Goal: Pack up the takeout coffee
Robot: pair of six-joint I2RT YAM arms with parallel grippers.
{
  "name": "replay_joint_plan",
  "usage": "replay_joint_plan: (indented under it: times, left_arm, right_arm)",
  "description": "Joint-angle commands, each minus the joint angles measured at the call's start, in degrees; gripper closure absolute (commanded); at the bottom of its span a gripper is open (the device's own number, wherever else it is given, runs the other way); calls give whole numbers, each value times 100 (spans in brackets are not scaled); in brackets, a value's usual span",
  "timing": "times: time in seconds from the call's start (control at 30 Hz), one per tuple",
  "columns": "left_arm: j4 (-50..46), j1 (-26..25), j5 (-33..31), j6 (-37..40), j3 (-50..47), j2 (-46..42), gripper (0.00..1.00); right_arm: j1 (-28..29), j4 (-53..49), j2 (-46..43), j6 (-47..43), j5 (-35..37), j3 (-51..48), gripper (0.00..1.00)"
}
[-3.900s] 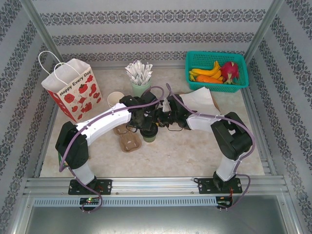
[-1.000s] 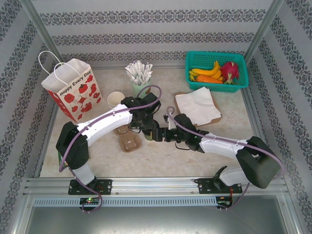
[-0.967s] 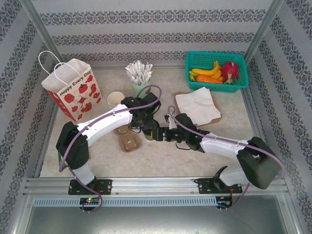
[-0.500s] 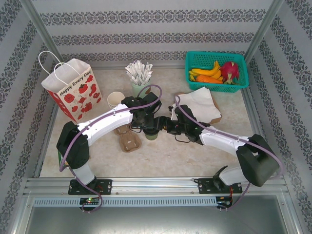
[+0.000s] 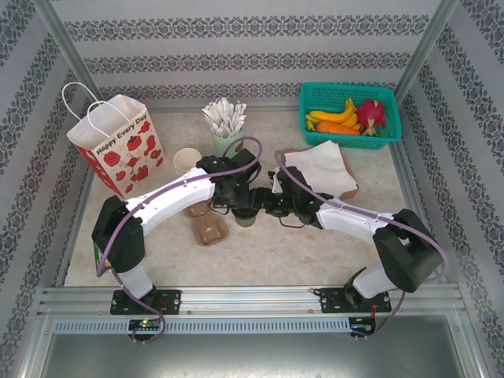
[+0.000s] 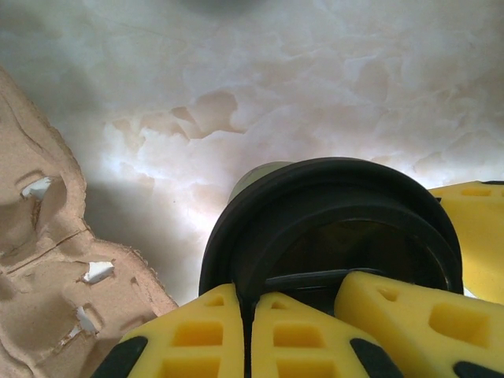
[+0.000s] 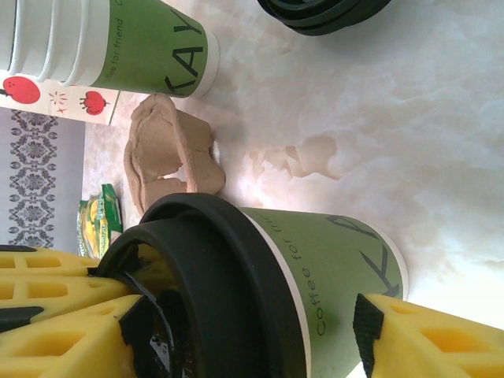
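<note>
Centrally on the table (image 5: 276,252) stands the takeout coffee (image 7: 331,260), the left gripper (image 5: 239,205) with pads closed together atop its black lid (image 6: 315,177), the right gripper (image 5: 260,206) spread wide with one finger over the lid and the other low beside the wall, though whether it presses I cannot tell. Likely light, thin-walled, crushable and slick-lidded, it wants a gentle upright hold mid-wall. From it the gift bag (image 5: 118,150) stands well off at ten o'clock, the pulp carrier (image 5: 206,224) close at eight, paper napkins (image 5: 319,172) at two.

Pale marbled table (image 5: 299,244), items mostly toward the back.
On it: gift bag (image 5: 118,146), cup stack (image 5: 186,160), stick cup (image 5: 226,142), cardboard carrier (image 5: 206,227), takeout coffee (image 5: 243,218), napkins (image 5: 323,169), basket (image 5: 348,139).
</note>
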Motion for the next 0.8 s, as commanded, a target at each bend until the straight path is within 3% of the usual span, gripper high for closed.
replay_joint_plan:
  times: [0.0,0.2,0.6,0.77]
  left_arm:
    - [-159,-64,440,169,-150,222,90]
    - [55,-55,346,383,-237,-147,76]
    - [945,126,313,284,-1183,-1589,67]
    - [1489,586,553,-207,-2036,-2308,64]
  right_arm:
    - [8,-405,162,-90,123,64,33]
    - [20,-636,110,-145,217,89,41]
    - [61,-804,31,-149,320,142,47]
    - [89,-847,31,-155,328,195,49]
